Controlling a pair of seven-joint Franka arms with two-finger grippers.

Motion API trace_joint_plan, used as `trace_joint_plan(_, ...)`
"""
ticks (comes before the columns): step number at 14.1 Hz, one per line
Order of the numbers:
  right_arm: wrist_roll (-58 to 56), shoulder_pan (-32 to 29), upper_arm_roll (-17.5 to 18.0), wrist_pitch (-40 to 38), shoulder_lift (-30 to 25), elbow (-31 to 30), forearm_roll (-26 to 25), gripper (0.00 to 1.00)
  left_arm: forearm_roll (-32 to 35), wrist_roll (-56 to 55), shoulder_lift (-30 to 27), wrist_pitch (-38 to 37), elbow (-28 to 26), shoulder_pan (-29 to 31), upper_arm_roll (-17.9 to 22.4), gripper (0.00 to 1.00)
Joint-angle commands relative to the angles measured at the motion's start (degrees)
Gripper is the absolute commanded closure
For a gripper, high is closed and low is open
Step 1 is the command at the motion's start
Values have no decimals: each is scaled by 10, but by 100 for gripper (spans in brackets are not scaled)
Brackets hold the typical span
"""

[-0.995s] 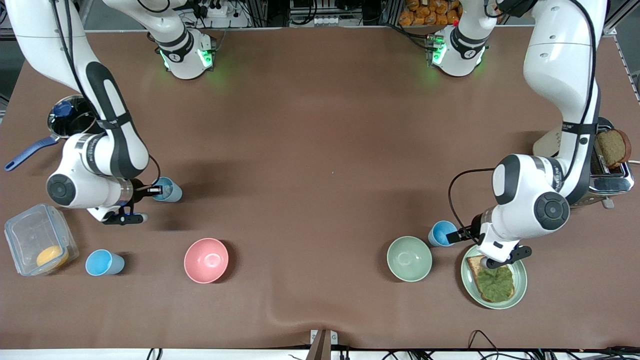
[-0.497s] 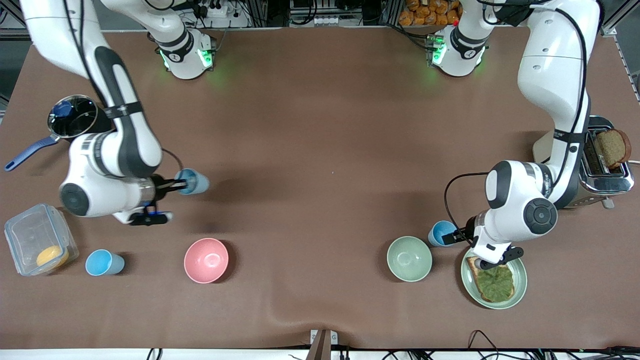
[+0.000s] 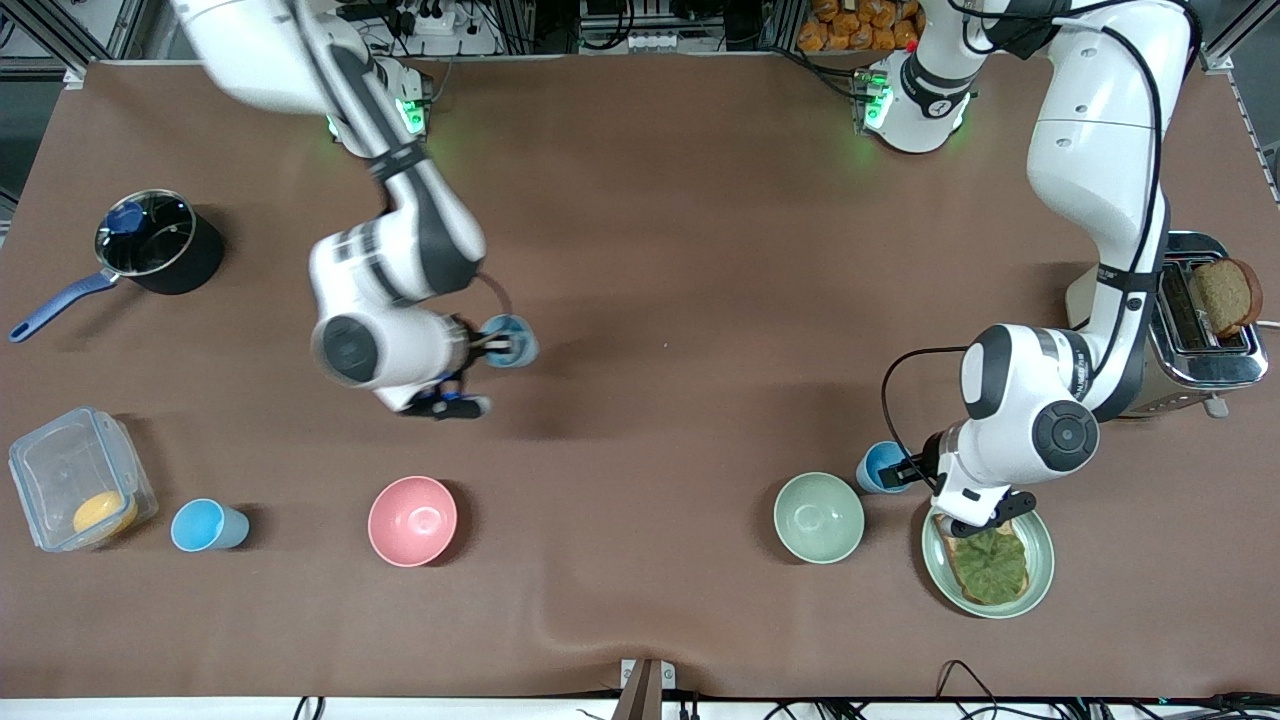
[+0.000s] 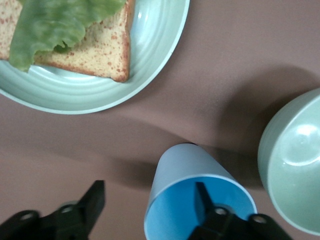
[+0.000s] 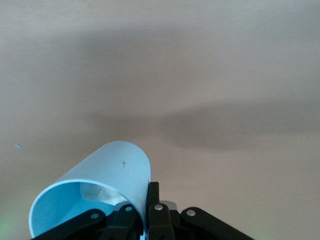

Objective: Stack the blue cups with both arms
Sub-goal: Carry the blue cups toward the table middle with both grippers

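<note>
Gripping a pale blue plastic cup [image 3: 512, 342] by its rim, right pincer [image 3: 492, 345] hangs over bare brown surface [image 3: 660, 250]. Left pincer [image 3: 906, 473], wide, straddles brighter blue cup's [image 3: 880, 466] wall, btwn pale green bowl [image 3: 818, 517] & toast plate [image 3: 1040, 560].

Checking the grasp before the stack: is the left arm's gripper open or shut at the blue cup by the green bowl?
Open: the left gripper straddles the blue cup's wall, one finger inside, one well outside.

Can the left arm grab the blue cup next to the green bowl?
Probably yes. The left end effector is open, with one finger inside the blue cup and one outside its wall, and nothing blocks it.
</note>
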Motion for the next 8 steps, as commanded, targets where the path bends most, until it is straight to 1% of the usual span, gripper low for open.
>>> trace_joint_plan(1,82,53,-8,55,18,-1,21,100,-5,-16,9,3,8,-5,5,100)
trace_joint_plan(2,93,67,-8,69,28,0,31,100,-5,-16,9,3,8,-5,5,100)
trace_joint_plan(4,98,91,-9,110,48,-1,80,100,-5,-16,9,3,8,-5,5,100)
trace_joint_plan(5,103,111,-10,123,55,-3,85,100,-5,-15,9,3,8,-5,5,100)
trace_joint_plan(8,123,125,-9,137,80,1,105,100,-5,-16,5,3,8,-5,5,100)
